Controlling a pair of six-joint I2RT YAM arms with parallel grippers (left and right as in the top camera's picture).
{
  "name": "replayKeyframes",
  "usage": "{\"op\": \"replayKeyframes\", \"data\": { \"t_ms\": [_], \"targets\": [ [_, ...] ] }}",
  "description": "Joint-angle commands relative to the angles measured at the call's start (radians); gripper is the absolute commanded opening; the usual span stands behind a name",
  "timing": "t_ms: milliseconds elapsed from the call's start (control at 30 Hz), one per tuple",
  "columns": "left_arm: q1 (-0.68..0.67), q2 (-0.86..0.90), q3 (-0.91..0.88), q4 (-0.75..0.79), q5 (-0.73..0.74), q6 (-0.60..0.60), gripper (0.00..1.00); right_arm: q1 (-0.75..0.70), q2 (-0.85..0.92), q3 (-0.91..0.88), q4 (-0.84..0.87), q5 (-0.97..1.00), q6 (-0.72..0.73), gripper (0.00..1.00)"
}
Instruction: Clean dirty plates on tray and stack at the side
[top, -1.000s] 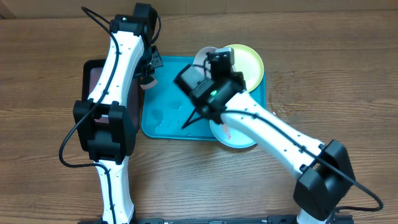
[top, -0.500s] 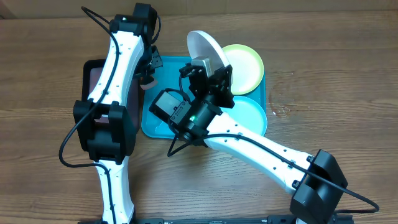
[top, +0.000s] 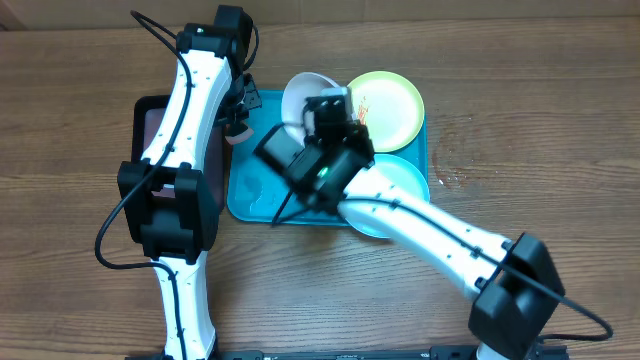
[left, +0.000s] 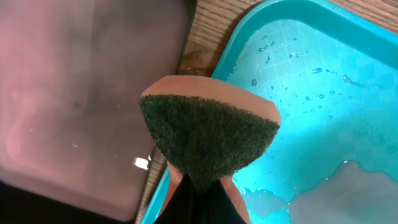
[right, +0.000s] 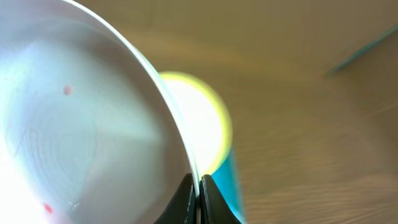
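My right gripper (top: 322, 112) is shut on the rim of the white plate (top: 303, 95) and holds it tilted above the back of the turquoise tray (top: 250, 190). In the right wrist view the fingers (right: 199, 186) pinch the white plate's (right: 74, 124) edge, and small red specks show on it. The yellow-green plate (top: 392, 98) with an orange smear lies at the tray's back right, seen also in the right wrist view (right: 202, 118). The light blue plate (top: 405, 180) lies at the front right. My left gripper (left: 199, 196) is shut on a green-and-pink sponge (left: 208, 137) at the tray's (left: 311, 74) back left corner.
A smaller black tray with a pinkish inside (top: 150, 125) stands left of the turquoise tray, partly under my left arm; it also shows in the left wrist view (left: 81, 93). Water drops and a foamy puddle lie on the tray floor. Bare wooden table lies all around.
My right arm has swung left and carried the white plate from above the yellow-green plate towards the tray's back left. The light blue plate now shows more. The left arm has not moved.
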Motion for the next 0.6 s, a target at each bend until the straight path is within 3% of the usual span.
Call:
{"op": "replayKeyframes", "data": {
  "t_ms": [0,200,533,567],
  "targets": [
    [0.0,0.004,0.026,0.001,-0.013,0.024,0.04,-0.078,0.001,-0.006,0.026,-0.42,0.04,0.04],
    [0.0,0.004,0.026,0.0,-0.013,0.024,0.04,-0.158,0.077,-0.01,0.058,-0.666,0.1,0.04],
    [0.0,0.004,0.026,0.0,-0.013,0.024,0.04,-0.181,0.206,-0.01,0.071,-0.778,0.147,0.04],
    [0.0,0.004,0.026,0.0,-0.013,0.024,0.04,-0.181,0.209,-0.011,0.071,-0.789,0.142,0.08]
  ]
}}
